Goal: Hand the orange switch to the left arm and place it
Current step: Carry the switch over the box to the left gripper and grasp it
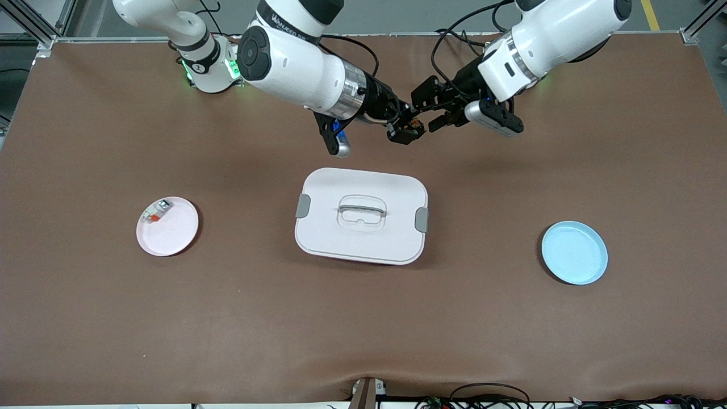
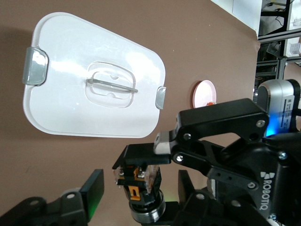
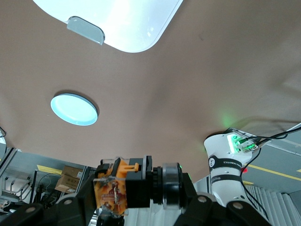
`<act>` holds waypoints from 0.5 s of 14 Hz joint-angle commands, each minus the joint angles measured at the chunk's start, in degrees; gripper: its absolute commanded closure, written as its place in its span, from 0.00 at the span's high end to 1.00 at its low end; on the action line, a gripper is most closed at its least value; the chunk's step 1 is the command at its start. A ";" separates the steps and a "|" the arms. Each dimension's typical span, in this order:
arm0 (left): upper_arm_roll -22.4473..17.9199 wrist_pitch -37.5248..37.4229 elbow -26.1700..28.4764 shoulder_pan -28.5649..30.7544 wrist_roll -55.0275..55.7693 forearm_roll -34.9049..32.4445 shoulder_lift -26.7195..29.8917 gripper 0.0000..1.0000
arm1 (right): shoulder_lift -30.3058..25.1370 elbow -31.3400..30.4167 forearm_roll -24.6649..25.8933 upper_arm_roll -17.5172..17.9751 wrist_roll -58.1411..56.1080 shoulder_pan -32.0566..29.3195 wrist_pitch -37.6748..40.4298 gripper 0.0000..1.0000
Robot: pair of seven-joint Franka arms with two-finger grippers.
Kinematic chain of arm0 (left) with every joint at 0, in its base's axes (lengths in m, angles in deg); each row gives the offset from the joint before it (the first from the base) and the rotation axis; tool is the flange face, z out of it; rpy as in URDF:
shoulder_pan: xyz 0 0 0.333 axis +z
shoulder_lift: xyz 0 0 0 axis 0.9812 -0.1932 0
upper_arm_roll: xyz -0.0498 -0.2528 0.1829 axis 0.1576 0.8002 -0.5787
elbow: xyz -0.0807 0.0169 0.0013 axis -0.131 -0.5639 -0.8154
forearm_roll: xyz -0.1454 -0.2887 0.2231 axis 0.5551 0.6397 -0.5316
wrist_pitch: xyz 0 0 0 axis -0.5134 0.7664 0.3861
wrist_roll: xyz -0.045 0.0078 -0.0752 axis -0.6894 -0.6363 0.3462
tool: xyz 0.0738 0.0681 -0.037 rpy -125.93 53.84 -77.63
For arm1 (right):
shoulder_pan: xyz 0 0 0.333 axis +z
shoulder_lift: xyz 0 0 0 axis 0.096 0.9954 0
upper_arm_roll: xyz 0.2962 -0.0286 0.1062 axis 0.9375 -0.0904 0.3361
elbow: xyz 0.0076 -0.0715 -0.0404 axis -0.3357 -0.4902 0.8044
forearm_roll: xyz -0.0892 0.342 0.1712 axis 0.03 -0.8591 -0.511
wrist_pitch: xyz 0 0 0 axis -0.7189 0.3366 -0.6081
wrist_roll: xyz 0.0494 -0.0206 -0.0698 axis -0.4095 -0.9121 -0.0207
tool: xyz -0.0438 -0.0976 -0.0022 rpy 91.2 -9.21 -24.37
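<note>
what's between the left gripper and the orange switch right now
Nothing visible. The right gripper holds the orange switch in the air, farther from the camera than the box. The left gripper is right beside it, fingers apart.

You have the box (image 1: 361,216) mid-table, with one plate (image 1: 168,226) toward the right arm's end and another plate (image 1: 574,253) toward the left arm's end. A small piece (image 1: 156,211) lies on the first plate. Both grippers meet over the table, farther from the front camera than the box.
</note>
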 commanded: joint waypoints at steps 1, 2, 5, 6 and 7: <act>0.73 1.51 1.65 0.53 -3.81 2.28 0.20 0.63 | 0.84 1.72 -0.88 -0.59 0.99 0.74 0.09 0.14; 0.73 1.60 1.83 0.44 -4.00 2.98 -0.15 0.62 | 1.02 1.63 -0.88 -0.59 0.99 0.74 0.09 0.14; 0.73 1.68 1.83 0.44 -4.18 4.39 -0.59 0.56 | 1.02 1.63 -0.88 -0.59 0.99 0.74 0.18 0.14; 0.73 1.68 1.83 0.35 -4.18 4.48 -1.03 0.48 | 1.02 1.72 -0.88 -0.59 0.99 0.74 0.18 0.14; 0.82 1.68 1.83 0.35 -4.18 4.65 -1.55 0.43 | 1.02 1.63 -0.88 -0.59 0.99 0.74 0.09 0.14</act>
